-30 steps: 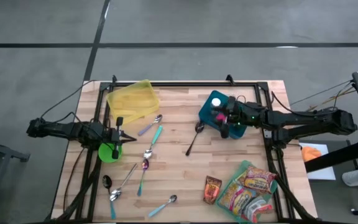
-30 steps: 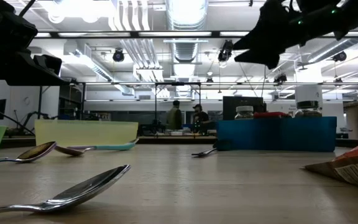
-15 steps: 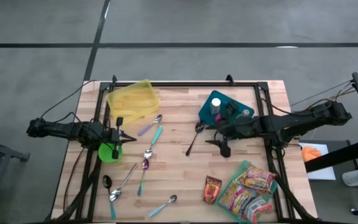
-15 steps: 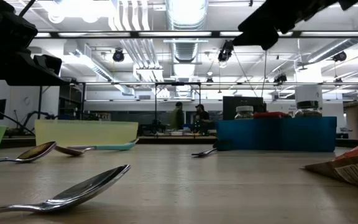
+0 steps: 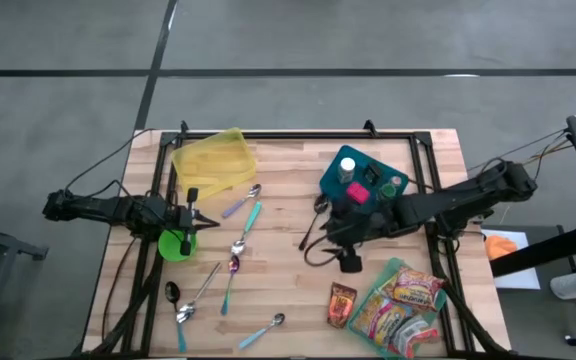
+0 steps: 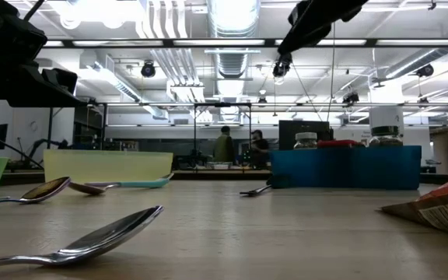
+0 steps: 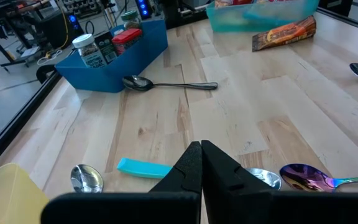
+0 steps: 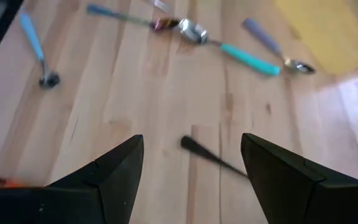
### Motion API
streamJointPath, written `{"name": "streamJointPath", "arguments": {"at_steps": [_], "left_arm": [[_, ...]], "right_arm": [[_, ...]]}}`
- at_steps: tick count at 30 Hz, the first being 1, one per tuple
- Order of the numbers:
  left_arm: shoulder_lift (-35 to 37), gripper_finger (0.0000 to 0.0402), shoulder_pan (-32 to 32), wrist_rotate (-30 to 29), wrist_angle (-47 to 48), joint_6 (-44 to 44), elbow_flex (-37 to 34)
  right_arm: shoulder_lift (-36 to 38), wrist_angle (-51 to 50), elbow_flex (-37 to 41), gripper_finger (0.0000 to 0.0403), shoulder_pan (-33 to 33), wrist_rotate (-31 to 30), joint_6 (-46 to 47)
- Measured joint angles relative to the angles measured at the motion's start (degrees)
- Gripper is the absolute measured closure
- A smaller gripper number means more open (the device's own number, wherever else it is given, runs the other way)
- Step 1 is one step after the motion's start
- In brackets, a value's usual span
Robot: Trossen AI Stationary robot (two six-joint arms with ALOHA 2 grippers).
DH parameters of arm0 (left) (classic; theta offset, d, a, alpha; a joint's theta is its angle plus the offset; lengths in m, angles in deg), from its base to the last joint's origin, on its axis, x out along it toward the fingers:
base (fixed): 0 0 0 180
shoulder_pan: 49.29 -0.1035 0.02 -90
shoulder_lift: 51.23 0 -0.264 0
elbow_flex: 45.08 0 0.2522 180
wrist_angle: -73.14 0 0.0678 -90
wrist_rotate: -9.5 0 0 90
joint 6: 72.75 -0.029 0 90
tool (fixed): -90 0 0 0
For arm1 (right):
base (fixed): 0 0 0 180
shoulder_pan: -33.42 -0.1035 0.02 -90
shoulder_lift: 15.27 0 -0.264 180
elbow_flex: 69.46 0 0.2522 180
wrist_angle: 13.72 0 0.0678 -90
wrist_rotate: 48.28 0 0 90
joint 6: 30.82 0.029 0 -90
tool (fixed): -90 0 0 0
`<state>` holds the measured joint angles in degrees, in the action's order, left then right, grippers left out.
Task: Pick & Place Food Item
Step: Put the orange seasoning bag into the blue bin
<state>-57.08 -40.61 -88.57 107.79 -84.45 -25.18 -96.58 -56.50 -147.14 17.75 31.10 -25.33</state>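
Observation:
The food items lie at the table's near right: a small brown packet flat on the wood, and a teal-green bin of colourful snack packets beside it. My right gripper hangs open and empty above the table's middle, between the blue bin and the brown packet. In its wrist view the open gripper frames bare wood and a dark spoon handle. My left gripper waits shut at the table's left, over a green cup; its shut fingers hold nothing.
The blue bin holds jars and a pink-lidded item. A yellow tray sits at the far left. Several spoons lie scattered over the left and middle, and a dark spoon lies by the bin. Bare wood shows near the table's middle.
My right gripper has swung from above the blue bin toward the table's near edge and middle, tipping and turning as it went. It has stayed open and empty throughout. Nothing on the table has moved.

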Motion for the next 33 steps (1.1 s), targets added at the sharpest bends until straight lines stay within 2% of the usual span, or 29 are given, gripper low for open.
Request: {"name": "streamJointPath", "arguments": {"at_steps": [7, 14, 22, 33], "left_arm": [[0.06, 0.0401, 0.00, 0.00, 0.00, 0.00, 0.02], [0.02, 0.0401, 0.00, 0.00, 0.00, 0.00, 0.01], [0.00, 0.0401, 0.00, 0.00, 0.00, 0.00, 0.02], [0.00, 0.0401, -0.01, 0.00, 0.00, 0.00, 0.02]], "right_arm": [[-8.91, -12.68, -9.79, 0.0135, -4.78, 0.13, -1.30], [-13.74, -13.40, -13.84, 0.0135, -10.68, 3.23, -0.68], [-16.26, -10.39, -13.98, 0.0135, -14.91, 3.97, 15.53], [-22.81, -10.02, -14.93, 0.0135, -23.32, -1.60, 32.19]]}}
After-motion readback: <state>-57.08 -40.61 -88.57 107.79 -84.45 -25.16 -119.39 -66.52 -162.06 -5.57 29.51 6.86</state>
